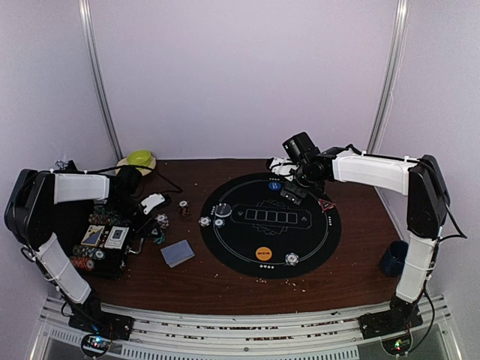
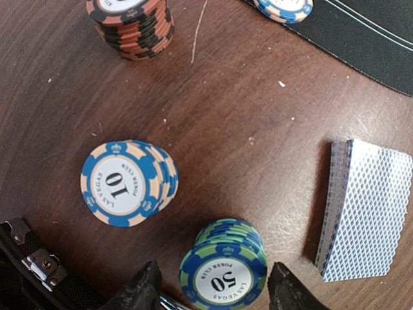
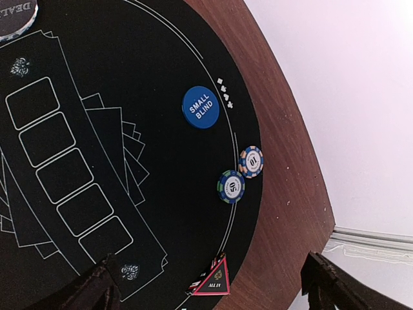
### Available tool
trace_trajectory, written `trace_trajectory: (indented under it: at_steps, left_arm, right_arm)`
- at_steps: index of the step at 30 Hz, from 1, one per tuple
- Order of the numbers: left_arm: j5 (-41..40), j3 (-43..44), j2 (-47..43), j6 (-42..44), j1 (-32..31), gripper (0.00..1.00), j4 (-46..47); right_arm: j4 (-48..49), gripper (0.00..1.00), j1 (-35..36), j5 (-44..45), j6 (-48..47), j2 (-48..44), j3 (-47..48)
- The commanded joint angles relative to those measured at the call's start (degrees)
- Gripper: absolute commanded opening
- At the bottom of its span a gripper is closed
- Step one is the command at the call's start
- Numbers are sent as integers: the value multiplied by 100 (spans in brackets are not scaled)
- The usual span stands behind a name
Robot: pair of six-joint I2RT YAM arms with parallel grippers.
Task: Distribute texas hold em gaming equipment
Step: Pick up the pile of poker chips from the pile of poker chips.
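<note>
Left end effector (image 2: pixel 215 284) straddles the green chip stack (image 2: pixel 226 258) on the desk (image 2: pixel 258 129), jaws partly open, nothing gripped. Close squarely, low on the stack (avoid shearing upper chips). Right end effector (image 3: pixel 208 271): wide open, empty.

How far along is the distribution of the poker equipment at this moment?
Done: the blue round small-blind disc, an orange round disc and a few striped chips lie on the black round mat. In hand: the left fingers straddle the green-and-blue 50 chip stack, not clearly gripping. Left: the blue 10 chip stack and the grey-blue-backed card deck wait off the mat.
</note>
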Motion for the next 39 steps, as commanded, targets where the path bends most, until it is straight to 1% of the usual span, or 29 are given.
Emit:
trace_trajectory:
  at_steps: [1, 13, 28, 39]
  left_arm:
    - [83, 0, 73, 48, 50, 58, 111]
    - [192, -11, 92, 98, 48, 59, 66]
    - [176, -17, 171, 117, 48, 57, 49]
    - [194, -16, 98, 118, 52, 42, 49]
  right_arm:
    - [96, 100, 44, 154, -21, -167, -73]
    - [112, 100, 57, 174, -19, -203, -81]
    - [120, 100, 65, 186, -34, -189, -91]
    - [129, 100, 75, 192, -31, -190, -91]
